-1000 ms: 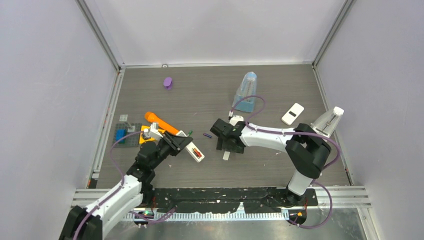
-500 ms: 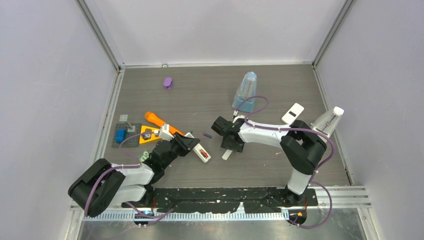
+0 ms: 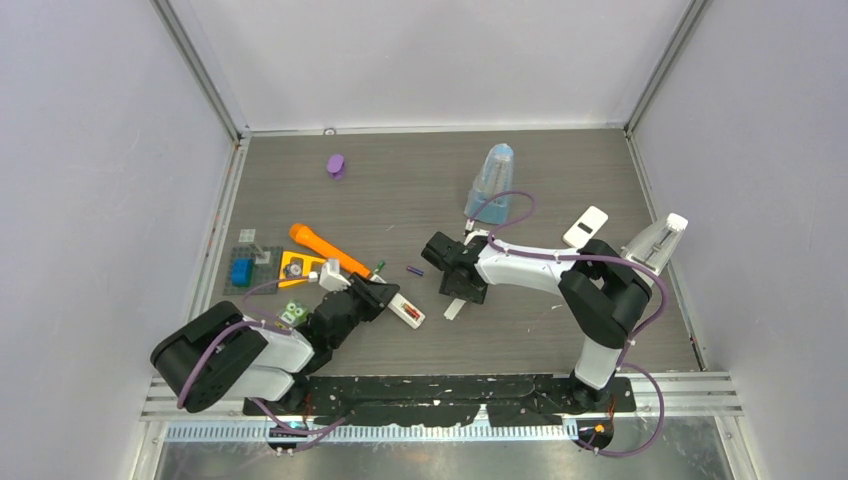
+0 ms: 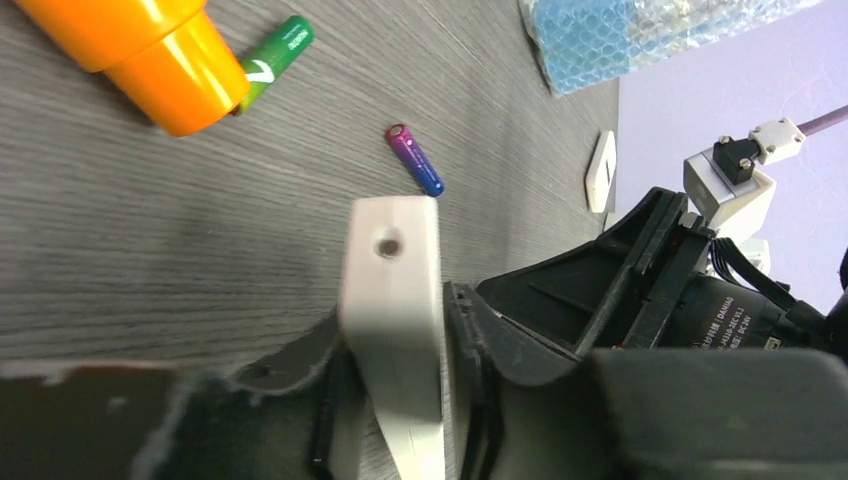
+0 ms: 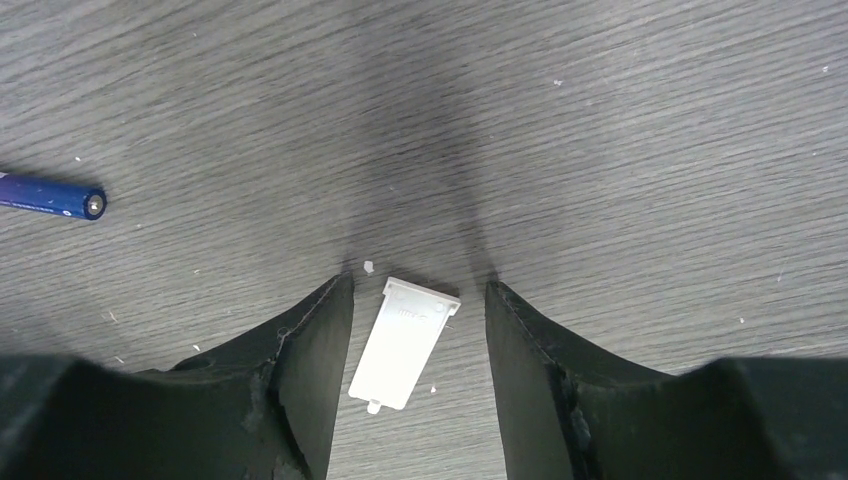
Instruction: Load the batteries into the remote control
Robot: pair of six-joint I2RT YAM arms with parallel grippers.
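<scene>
Left wrist view: my left gripper (image 4: pixel 395 385) clamps the remote (image 4: pixel 392 260), lower centre. I see the purple battery (image 4: pixel 415 160) just above and the green battery (image 4: pixel 275 58) upper left, against the torch (image 4: pixel 150 50). My right gripper (image 5: pixel 418 290) is spread, straddling the cover (image 5: pixel 405 345).

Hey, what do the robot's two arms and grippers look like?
The left arm and the right arm both have white links with bulky black joints, and a thin purple cable loops along each. The left gripper and right gripper are black, with matte, wedge-shaped fingers.
</scene>
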